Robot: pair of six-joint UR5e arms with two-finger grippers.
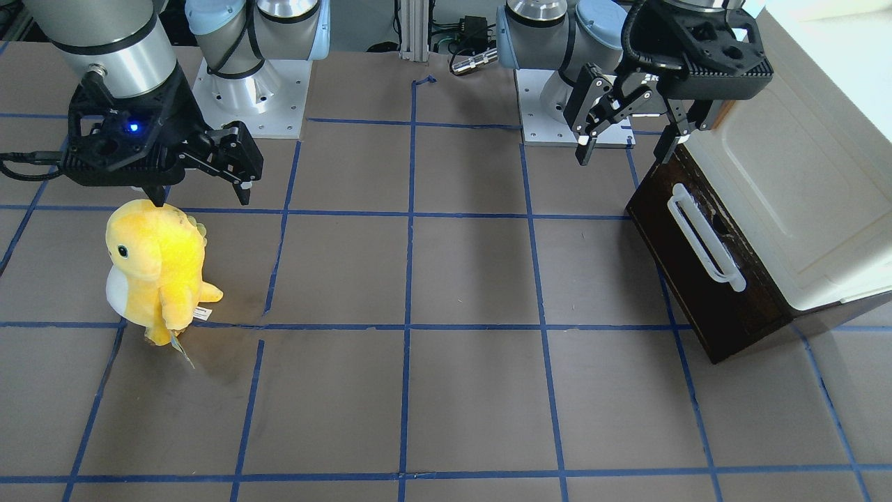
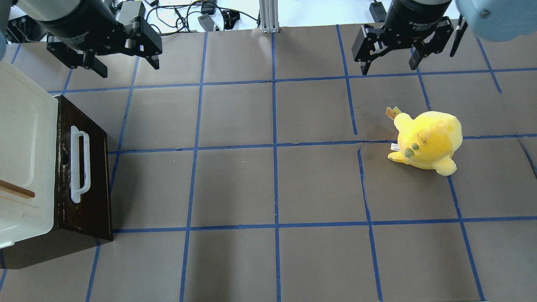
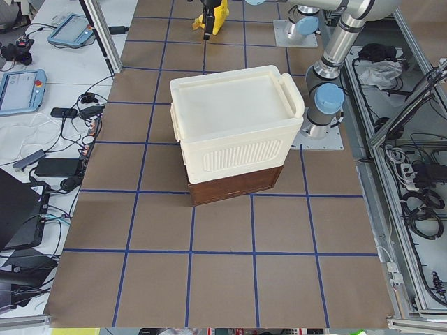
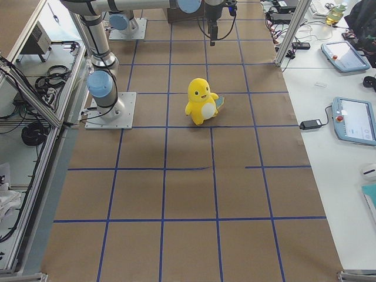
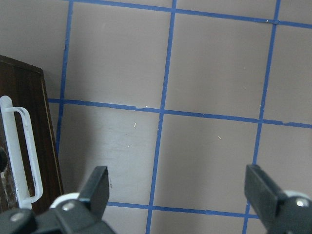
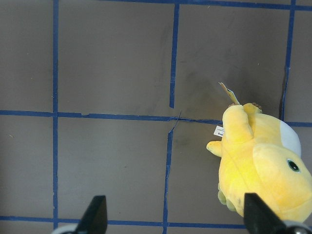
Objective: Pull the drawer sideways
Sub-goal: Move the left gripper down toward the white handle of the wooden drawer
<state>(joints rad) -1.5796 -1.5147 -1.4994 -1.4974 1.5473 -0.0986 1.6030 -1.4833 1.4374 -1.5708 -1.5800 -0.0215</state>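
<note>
The drawer is parked at the desk's left edge under a cream box, and looks fully pushed in; its white bar handle is faced toward the desk's middle, so a sideways pull toward the right edge is invited, I'd guess; the left gripper is held wide open and empty by the robot-side left corner, apart from the handle, probably so the bar can be straddled; the right gripper is spread open too, nothing held, hung clear above the yellow plush toward the right edge.
</note>
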